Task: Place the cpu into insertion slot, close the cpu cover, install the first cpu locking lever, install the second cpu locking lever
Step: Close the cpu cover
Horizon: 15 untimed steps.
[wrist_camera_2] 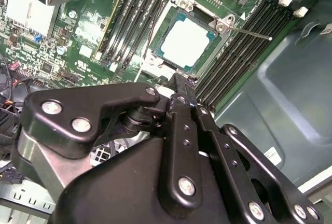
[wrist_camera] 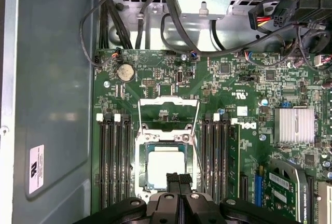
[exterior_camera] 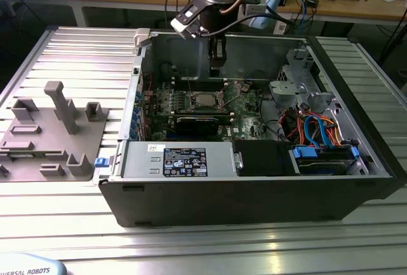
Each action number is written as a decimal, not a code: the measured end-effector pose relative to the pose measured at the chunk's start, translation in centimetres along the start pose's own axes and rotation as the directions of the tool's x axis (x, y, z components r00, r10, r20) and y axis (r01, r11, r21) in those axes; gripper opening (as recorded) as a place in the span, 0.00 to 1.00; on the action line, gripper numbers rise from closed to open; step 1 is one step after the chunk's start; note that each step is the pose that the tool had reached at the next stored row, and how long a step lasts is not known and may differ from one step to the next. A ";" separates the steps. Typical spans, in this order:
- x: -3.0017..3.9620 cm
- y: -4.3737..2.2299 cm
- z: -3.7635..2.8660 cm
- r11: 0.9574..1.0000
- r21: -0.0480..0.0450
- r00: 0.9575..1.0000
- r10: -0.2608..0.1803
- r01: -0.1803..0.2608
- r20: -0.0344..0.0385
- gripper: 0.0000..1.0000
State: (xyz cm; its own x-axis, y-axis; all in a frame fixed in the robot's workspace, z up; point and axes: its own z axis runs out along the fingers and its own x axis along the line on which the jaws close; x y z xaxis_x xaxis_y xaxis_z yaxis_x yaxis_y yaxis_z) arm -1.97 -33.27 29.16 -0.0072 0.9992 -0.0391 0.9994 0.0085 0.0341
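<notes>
- Already the cpu (wrist_camera: pixel 165 166) lies flat in the insertion slot (wrist_camera: pixel 140 157) on the green board (wrist_camera: pixel 233 86), with its shiny top showing.
- The cpu cover (wrist_camera: pixel 168 100) is flipped open and lies back just beside the slot.
- The pincer (wrist_camera: pixel 179 179) hangs over the board near the cpu. Its fingers are pressed together and hold nothing.
- In the exterior view, the arm reaches down into the open computer case (exterior_camera: pixel 254 192) in the middle of the frame, on the table (exterior_camera: pixel 191 249).
- A grey holder (exterior_camera: pixel 51 128) sits at the exterior view's left.

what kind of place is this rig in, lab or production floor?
Probably a robotics lab, not a line: an open PC case on a slotted aluminium table, a grey fixture plate beside it, cluttered wooden workbenches behind.
</notes>
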 end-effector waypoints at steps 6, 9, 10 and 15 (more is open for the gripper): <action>0.00 0.63 0.10 1.000 0.000 1.000 0.000 0.000 0.000 0.11; 0.00 0.94 0.18 1.000 0.000 1.000 0.000 0.000 0.000 0.11; -0.01 1.05 0.21 1.000 0.000 1.000 0.000 0.000 0.000 0.11; -0.01 1.66 0.29 1.000 0.000 1.000 0.000 0.000 0.000 0.11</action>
State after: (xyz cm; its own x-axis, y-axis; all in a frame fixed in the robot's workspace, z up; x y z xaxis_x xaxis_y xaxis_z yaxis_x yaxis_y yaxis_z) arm -0.30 -33.27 28.93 -0.0071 0.9992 -0.0389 0.9994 0.0085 0.0339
